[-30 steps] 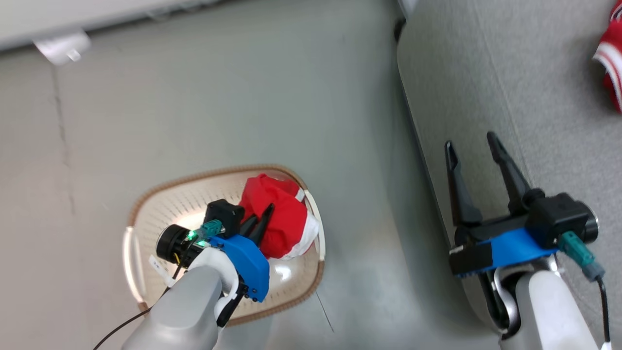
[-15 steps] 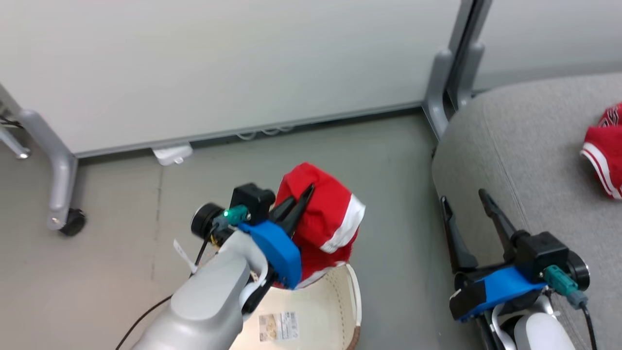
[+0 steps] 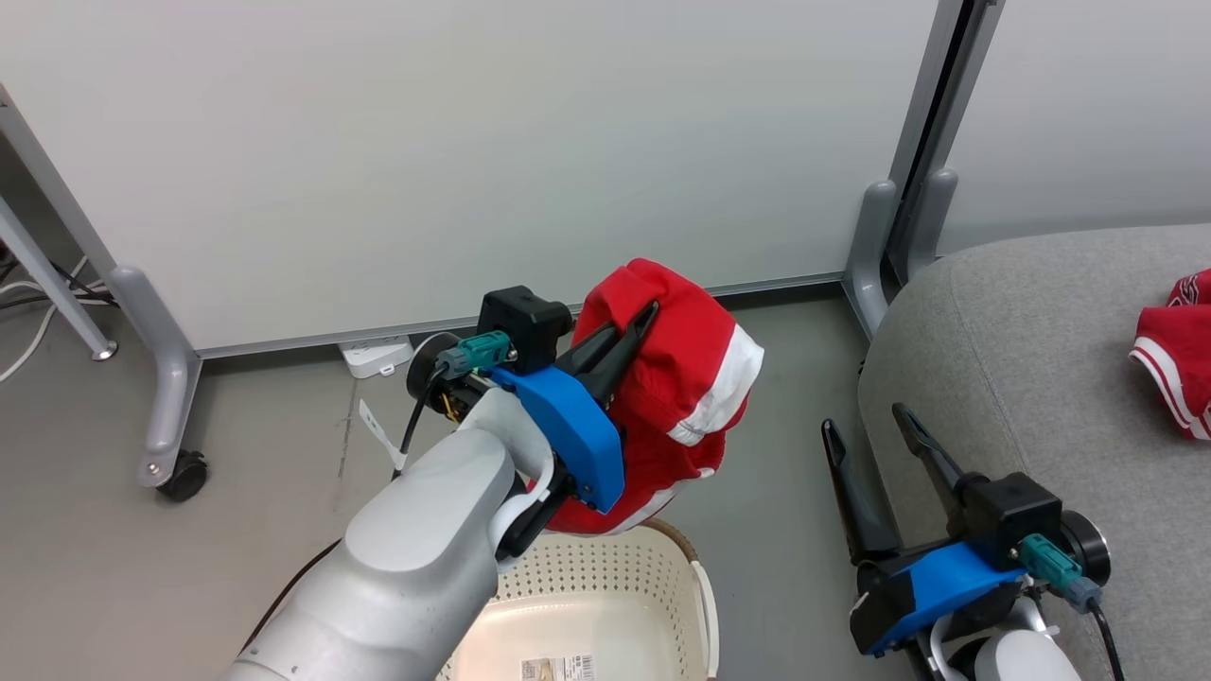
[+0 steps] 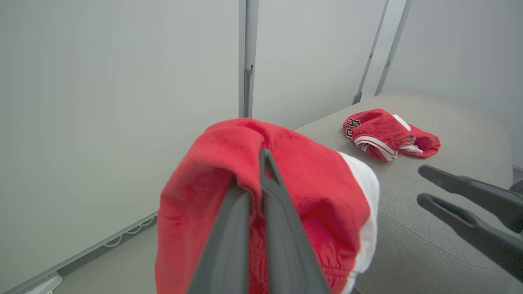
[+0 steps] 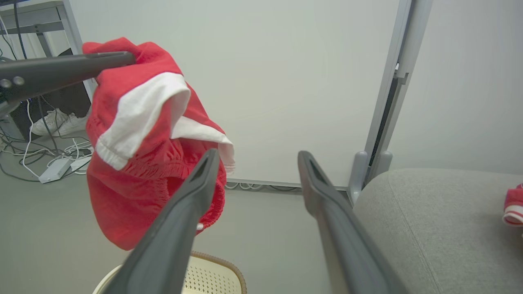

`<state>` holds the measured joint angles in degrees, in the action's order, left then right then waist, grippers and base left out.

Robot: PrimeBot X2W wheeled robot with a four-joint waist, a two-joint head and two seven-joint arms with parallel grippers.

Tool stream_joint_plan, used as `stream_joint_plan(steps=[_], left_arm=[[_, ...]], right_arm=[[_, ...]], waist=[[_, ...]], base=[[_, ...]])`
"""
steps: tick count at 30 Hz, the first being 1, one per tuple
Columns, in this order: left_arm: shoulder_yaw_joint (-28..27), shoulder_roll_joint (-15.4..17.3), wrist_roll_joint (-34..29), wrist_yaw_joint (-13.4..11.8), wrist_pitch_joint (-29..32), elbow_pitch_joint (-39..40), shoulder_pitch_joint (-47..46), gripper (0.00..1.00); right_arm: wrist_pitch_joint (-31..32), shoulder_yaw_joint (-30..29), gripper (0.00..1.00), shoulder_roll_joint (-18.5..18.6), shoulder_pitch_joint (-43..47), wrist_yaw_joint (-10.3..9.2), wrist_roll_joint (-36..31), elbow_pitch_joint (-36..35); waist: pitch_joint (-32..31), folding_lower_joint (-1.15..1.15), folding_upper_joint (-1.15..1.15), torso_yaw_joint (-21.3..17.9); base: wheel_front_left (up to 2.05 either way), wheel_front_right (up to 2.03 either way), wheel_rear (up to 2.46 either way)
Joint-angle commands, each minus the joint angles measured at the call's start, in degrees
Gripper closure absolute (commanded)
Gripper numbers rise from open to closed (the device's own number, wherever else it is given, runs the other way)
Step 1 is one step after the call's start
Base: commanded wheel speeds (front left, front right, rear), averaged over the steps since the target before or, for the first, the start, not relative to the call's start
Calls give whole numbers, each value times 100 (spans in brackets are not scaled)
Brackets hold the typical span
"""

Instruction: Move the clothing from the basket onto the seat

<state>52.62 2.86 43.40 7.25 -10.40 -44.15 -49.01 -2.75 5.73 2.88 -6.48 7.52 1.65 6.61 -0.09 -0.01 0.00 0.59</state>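
My left gripper [image 3: 645,317] is shut on a red garment with white panels [image 3: 695,378], holding it in the air above the cream basket [image 3: 705,605]. From the left wrist, the fabric [image 4: 314,183] drapes over my closed fingers [image 4: 273,212]. A second red garment with white stripes [image 3: 1173,350] lies on the grey seat [image 3: 1022,322], to the right. My right gripper [image 3: 865,420] stands open and empty beside the seat's near edge. From the right wrist, the hanging garment [image 5: 139,122] is up left of its own spread fingers [image 5: 192,196], above the basket rim [image 5: 229,269].
White partition panels on grey posts stand behind, one with a castor [image 3: 180,476]. A power strip [image 3: 374,355] lies at the wall's foot. Cables and white shoes [image 5: 57,122] sit at the far left. Grey floor runs between basket and seat.
My left gripper has lifted the red garment out of the basket and straight up. The head camera has tilted up. The right gripper has stayed open.
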Motion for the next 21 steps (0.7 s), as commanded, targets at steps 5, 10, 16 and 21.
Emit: stream_joint_plan(steps=[5, 10, 16, 21], left_arm=[[135, 9, 95, -34, -23, -48, -17, 100], [248, 9, 152, -47, -65, -92, -13, 100], [388, 8, 279, -59, -88, -58, -57, 100], [484, 9, 358, -90, -101, -22, -86, 100]], right_arm=[[14, 109, 0, -1, 107, -6, 42, 71], [108, 447, 0, -1, 80, -6, 247, 183], [315, 1053, 0, 0, -267, -6, 819, 517], [347, 1342, 0, 1, -626, -5, 1106, 888]], waist=[[-16, 1, 0, -49], [-14, 1, 0, -63], [-16, 1, 0, -71], [-19, 1, 0, -60]], base=[[0, 0, 0], [0, 0, 0], [0, 0, 0], [0, 0, 0]])
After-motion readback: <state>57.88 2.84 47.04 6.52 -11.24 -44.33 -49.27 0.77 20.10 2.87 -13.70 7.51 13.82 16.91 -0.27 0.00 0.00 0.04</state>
